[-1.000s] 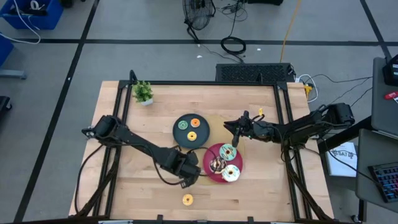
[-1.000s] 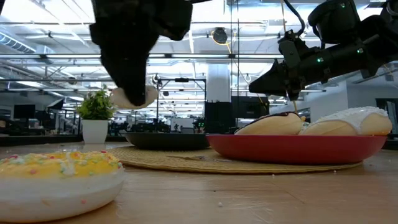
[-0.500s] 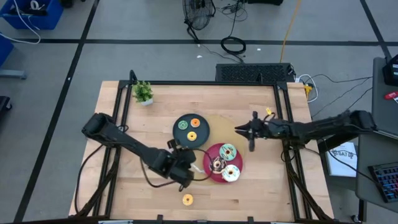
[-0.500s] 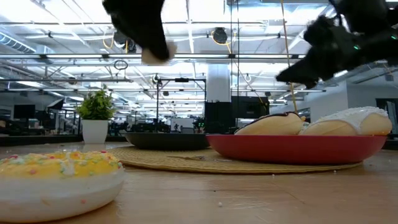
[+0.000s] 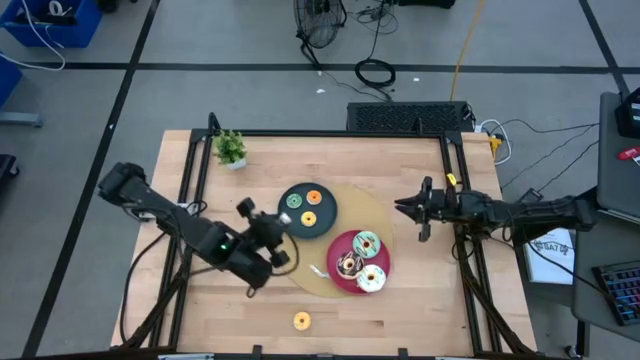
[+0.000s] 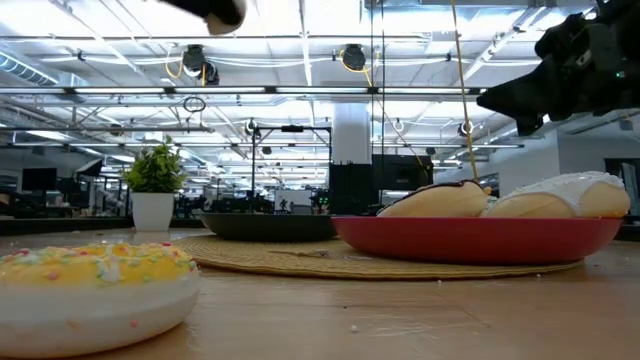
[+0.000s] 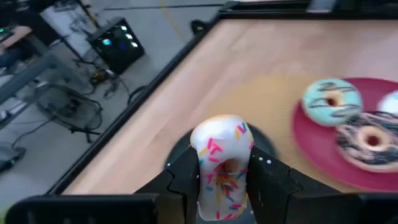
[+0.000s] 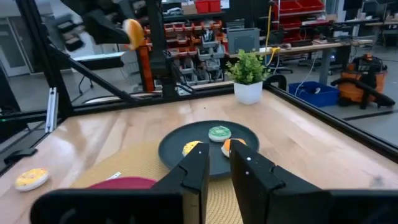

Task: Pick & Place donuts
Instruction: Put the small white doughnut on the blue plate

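Note:
My left gripper (image 5: 278, 240) hangs above the table, left of the red plate (image 5: 340, 282), shut on a pale pink sprinkled donut (image 7: 222, 163); the low view shows that donut (image 6: 222, 12) high up. The red plate holds mint (image 5: 366, 243), chocolate (image 5: 348, 264) and white (image 5: 371, 279) donuts. Small orange (image 5: 314, 196), green (image 5: 294, 201) and yellow (image 5: 308, 219) donuts lie on the black plate (image 5: 325, 225). A yellow donut (image 5: 301, 321) lies flat on the table near the front edge. My right gripper (image 5: 415, 210) is shut and holds nothing at the table's right. My left gripper pinches the pale pink donut between its two fingers (image 7: 184, 176), one on each opposite side (image 7: 200, 163). Its sprinkled icing faces the wrist camera and its lower part is in view between the fingers. The fingers slant down from the table's left. The donut is lifted clear of the table.
A round woven mat (image 5: 375, 210) lies under both plates. A small potted plant (image 5: 230, 149) stands at the far left corner. Black frame rails (image 5: 455, 165) run along the table's edges. Bare wood shows at the near left and near right.
My left gripper has risen with the pale pink donut and drawn back from the red plate toward the table's left, tipping up from pointing steeply down to a shallow slant. My right gripper, still shut, has drawn back toward the table's right edge.

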Motion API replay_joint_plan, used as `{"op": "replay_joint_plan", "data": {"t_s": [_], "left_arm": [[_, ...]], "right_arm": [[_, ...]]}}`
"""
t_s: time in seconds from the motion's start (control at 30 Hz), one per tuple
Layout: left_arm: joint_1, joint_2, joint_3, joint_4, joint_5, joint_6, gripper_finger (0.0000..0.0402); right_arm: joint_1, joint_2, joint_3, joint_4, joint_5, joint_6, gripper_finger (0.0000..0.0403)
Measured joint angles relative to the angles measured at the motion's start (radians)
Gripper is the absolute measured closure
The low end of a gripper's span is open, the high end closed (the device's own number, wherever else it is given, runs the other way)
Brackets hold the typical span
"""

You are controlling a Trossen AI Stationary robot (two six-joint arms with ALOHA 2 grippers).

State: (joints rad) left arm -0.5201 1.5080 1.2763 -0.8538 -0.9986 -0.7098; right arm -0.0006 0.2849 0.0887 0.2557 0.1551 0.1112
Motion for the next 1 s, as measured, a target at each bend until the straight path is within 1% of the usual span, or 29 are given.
{"op": "replay_joint_plan", "data": {"t_s": [0.13, 0.17, 0.23, 0.3, 0.37, 0.43, 0.5, 0.6, 0.73, 0.83, 1.0], "left_arm": [[0.011, -0.108, -0.177, 0.135, -0.031, -0.005, 0.0286], [0.016, -0.136, -0.226, 0.171, -0.031, -0.004, 0.0286], [0.031, -0.185, -0.319, 0.253, -0.025, 0.008, 0.0286], [0.049, -0.23, -0.404, 0.325, -0.008, 0.033, 0.0286], [0.07, -0.272, -0.48, 0.402, 0.019, 0.068, 0.0286], [0.096, -0.31, -0.549, 0.496, 0.045, 0.119, 0.0286], [0.129, -0.344, -0.614, 0.612, 0.087, 0.202, 0.0286], [0.19, -0.383, -0.703, 0.813, 0.204, 0.367, 0.0286], [0.294, -0.398, -0.794, 1.054, 0.425, 0.567, 0.0286], [0.381, -0.398, -0.823, 1.151, 0.564, 0.638, 0.0286], [0.538, -0.398, -0.835, 1.241, 0.759, 0.712, 0.0286]], "right_arm": [[0.0, -0.044, 0.0, -0.085, 0.004, -0.004, 0.0348], [0.0, -0.054, 0.0, -0.112, 0.018, -0.004, 0.0348], [0.001, -0.075, 0.0, -0.168, 0.082, -0.003, 0.0348], [0.0, -0.09, 0.0, -0.205, 0.15, 0.001, 0.0348], [0.0, -0.097, 0.001, -0.216, 0.19, 0.014, 0.0348], [0.0, -0.097, 0.002, -0.216, 0.206, 0.027, 0.0348], [0.0, -0.097, 0.002, -0.216, 0.207, 0.053, 0.0348], [0.0, -0.096, 0.002, -0.217, 0.207, 0.065, 0.0348], [0.0, -0.096, 0.002, -0.217, 0.207, 0.058, 0.0348], [0.0, -0.096, 0.002, -0.216, 0.208, 0.06, 0.0348], [0.0, -0.095, 0.002, -0.216, 0.208, 0.06, 0.0348]]}}
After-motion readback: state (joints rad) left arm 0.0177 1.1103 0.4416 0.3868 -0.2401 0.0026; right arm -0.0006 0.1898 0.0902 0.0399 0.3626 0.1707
